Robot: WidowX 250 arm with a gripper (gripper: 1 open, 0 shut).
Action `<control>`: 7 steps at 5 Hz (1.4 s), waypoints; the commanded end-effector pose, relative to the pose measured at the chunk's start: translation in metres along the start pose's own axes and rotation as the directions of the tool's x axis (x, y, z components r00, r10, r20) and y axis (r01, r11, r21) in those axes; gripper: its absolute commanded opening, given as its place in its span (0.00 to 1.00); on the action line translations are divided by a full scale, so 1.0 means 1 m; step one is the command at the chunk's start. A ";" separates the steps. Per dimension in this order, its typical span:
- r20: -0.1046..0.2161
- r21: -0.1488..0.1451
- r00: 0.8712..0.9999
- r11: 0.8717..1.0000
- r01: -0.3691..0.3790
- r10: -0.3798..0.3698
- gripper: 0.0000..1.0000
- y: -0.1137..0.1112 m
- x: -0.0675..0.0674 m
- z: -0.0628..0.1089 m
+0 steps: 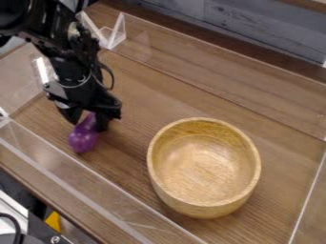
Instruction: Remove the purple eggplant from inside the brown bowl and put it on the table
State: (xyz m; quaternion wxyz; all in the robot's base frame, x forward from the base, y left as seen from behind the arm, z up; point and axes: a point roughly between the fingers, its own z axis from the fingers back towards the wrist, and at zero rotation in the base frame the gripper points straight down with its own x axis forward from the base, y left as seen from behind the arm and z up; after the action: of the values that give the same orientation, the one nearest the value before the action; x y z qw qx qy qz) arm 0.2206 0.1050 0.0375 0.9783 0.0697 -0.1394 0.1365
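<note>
Landmark: brown bowl (204, 169). Purple eggplant (84, 135) lies on the wooden tabletop (140, 127), left of the bowl in view and well apart from it, near the acrylic border (95, 214). Long axis slants: bulbous end toward the near side of the view, narrower end up and slightly right, toward the gripper (90, 112). Jaws open, fingers just beside the eggplant's upper end; whether they touch it, cannot tell. Between eggplant and bowl, a stretch of bare wood. More bare wood beyond the bowl, toward the far edge. Bowl's near rim sits close to the near border.
</note>
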 end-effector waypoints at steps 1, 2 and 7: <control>0.011 0.012 1.000 1.000 0.008 -0.008 1.00 -0.001 0.004 0.004; -0.008 0.016 1.000 1.000 0.012 -0.012 1.00 -0.003 0.001 0.004; -0.094 0.028 0.995 0.999 0.020 -0.017 1.00 -0.006 -0.010 0.006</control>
State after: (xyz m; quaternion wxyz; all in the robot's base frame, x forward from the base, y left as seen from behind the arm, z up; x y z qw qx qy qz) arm 0.2047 0.0949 0.0330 0.9847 0.0741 -0.0764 0.1378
